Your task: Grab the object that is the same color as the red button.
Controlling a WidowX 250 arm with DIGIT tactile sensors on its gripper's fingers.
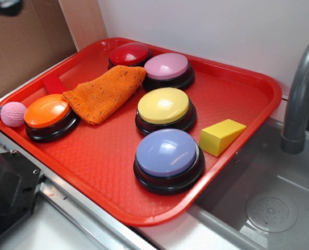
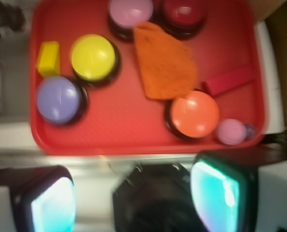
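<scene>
The red button (image 1: 129,53) (image 2: 183,13) stands at the far corner of the red tray (image 1: 232,88). The small flat red block (image 1: 54,84) (image 2: 229,80) lies by the tray's left rim, left of the orange cloth (image 1: 104,92) and behind the orange-topped button (image 1: 49,112). In the blurred wrist view my gripper (image 2: 136,195) hangs high over the counter in front of the tray, well short of the block. It is open, its two fingers wide apart with nothing between them. Only a dark bit of it (image 1: 3,5) shows at the exterior view's top left corner.
On the tray also stand pink-topped (image 1: 166,67), yellow (image 1: 163,107) and lilac (image 1: 167,155) buttons, a yellow wedge (image 1: 222,136) and a pink ball (image 1: 12,114). A sink with a grey faucet (image 1: 300,99) lies to the right. A black box (image 1: 5,192) sits in front.
</scene>
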